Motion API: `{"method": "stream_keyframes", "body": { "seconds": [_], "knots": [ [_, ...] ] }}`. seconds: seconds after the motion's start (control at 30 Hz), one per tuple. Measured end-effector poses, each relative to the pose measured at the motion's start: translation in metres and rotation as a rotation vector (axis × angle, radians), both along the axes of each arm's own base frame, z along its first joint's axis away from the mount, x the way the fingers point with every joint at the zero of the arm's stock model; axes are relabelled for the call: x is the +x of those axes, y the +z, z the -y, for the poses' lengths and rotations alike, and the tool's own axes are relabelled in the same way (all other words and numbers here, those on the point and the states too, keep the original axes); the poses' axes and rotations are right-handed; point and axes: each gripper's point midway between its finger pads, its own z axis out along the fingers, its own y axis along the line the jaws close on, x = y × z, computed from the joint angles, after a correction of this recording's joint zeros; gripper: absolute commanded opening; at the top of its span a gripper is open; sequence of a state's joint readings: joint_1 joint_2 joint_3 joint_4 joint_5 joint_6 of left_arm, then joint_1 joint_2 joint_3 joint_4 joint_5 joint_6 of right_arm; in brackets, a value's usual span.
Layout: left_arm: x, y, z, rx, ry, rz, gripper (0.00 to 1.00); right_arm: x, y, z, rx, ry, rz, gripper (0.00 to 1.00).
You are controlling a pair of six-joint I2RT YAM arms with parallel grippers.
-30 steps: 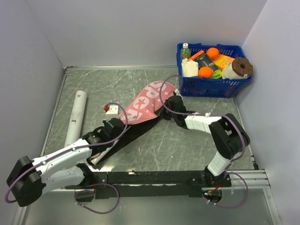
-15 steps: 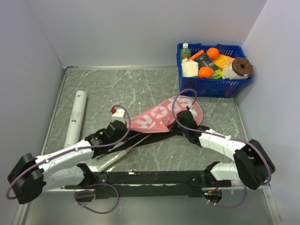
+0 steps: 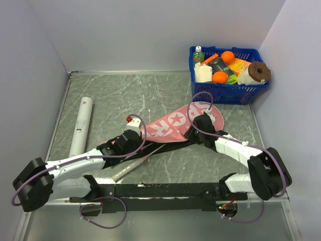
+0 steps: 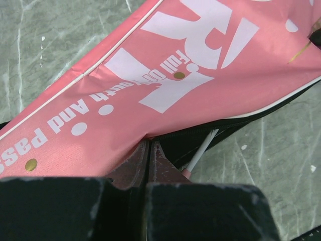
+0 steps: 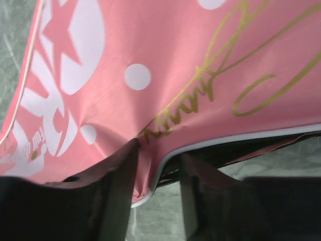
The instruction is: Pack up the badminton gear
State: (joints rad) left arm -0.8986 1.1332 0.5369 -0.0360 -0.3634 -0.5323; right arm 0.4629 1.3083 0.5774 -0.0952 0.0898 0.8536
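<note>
The bag [image 3: 173,125] lies across the middle of the worktop [image 3: 125,95]. Its wide end points toward the basket [image 3: 228,93]. The left jaws are shut tight on the thin edge of the bag's top flap at the narrow end. The right jaws are at the wide end, a little apart, with the bag's rim between them. I cannot tell if they really grip it.

The left jaws pinch only a small bit of cloth, so a hard pull could make it slip out, and the flap would drop shut. If the two arms pull away from each other too hard, the cloth could slip or rip.

The bag's mouth is open. A thin white shaft [image 4: 203,147] shows in the dark gap under the flap, and a pale handle [image 3: 131,167] pokes out toward the near edge. If the bag tips or gets tugged, that racket could slide out.

The wide end is near the basket, so a swing that way could bump it. The right side wall [image 3: 296,100] is close to the right arm [image 3: 241,150], so there is little room on that side.

The tube [image 3: 83,125] lies well apart on the left, near the left wall, and is not packed yet. There is bare worktop behind the bag and between the bag and the tube, so that looks like the safest room for moving.
</note>
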Motion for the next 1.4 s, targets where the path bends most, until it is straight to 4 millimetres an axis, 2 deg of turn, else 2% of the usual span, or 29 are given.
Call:
{"method": "stream_keyframes", "body": {
  "seconds": [0.13,0.17,0.27,0.37,0.47,0.57,0.67,0.73,0.8,0.9,1.0,1.17,1.27,1.4],
  "knots": [
    [-0.005,0.004,0.002,-0.012,-0.016,0.000,0.04,-0.007,0.017,-0.005,0.028,0.064,0.041,0.49],
    [-0.007,0.003,0.002,-0.009,-0.021,-0.005,0.14,-0.010,0.022,-0.007,0.038,0.082,0.051,0.49],
    [-0.016,-0.001,0.004,0.005,-0.049,-0.030,0.37,-0.026,0.027,-0.018,0.061,0.147,0.068,0.50],
    [-0.025,0.007,0.013,-0.036,-0.087,-0.031,0.39,-0.058,0.024,-0.043,0.084,0.276,0.054,0.50],
    [-0.029,0.024,0.017,-0.091,-0.105,-0.013,0.46,-0.088,0.017,-0.063,0.103,0.390,0.019,0.50],
    [-0.029,0.042,0.013,-0.132,-0.088,0.013,0.46,-0.107,0.009,-0.072,0.105,0.455,-0.003,0.49],
    [-0.022,0.057,0.001,-0.130,-0.014,0.043,0.42,-0.123,0.006,-0.083,0.105,0.520,-0.012,0.46],
    [-0.010,0.064,-0.011,-0.096,0.065,0.055,0.39,-0.134,0.005,-0.096,0.112,0.577,-0.009,0.43],
    [0.011,0.068,-0.026,-0.073,0.159,0.055,0.37,-0.144,0.003,-0.106,0.114,0.619,-0.010,0.39],
    [0.049,0.057,-0.067,-0.024,0.338,0.029,0.36,-0.156,-0.006,-0.119,0.099,0.673,-0.029,0.32],
    [0.069,0.033,-0.100,0.041,0.455,-0.030,0.35,-0.167,-0.012,-0.134,0.066,0.728,-0.039,0.25],
    [0.085,0.004,-0.130,0.121,0.558,-0.125,0.25,-0.175,0.002,-0.178,0.028,0.823,0.019,0.16],
    [0.094,-0.010,-0.145,0.144,0.607,-0.175,0.24,-0.180,0.011,-0.200,0.013,0.864,0.061,0.10],
    [0.095,-0.037,-0.154,0.174,0.629,-0.260,0.23,-0.184,0.005,-0.220,-0.027,0.902,0.078,0.08]
  ]
}}
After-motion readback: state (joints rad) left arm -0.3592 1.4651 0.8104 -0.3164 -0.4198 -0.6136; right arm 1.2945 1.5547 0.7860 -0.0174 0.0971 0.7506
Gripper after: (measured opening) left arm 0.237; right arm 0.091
